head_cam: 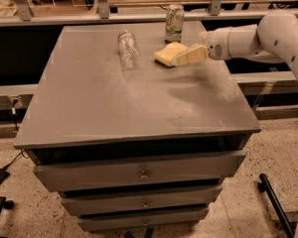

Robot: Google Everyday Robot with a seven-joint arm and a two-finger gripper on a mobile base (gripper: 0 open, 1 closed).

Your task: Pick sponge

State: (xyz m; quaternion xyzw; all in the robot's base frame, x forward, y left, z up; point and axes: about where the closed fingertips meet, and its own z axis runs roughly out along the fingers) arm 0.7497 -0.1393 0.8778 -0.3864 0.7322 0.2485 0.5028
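The pale yellow sponge lies on the grey cabinet top at the back right, just in front of the drink can. The white arm reaches in from the right, and my gripper with its cream-yellow fingers sits at the sponge's right end, overlapping its edge. The sponge rests on the surface.
A clear plastic bottle lies on its side left of the sponge. The cabinet has several drawers below. A shelf rail runs behind the cabinet. Black legs and a cable are on the floor.
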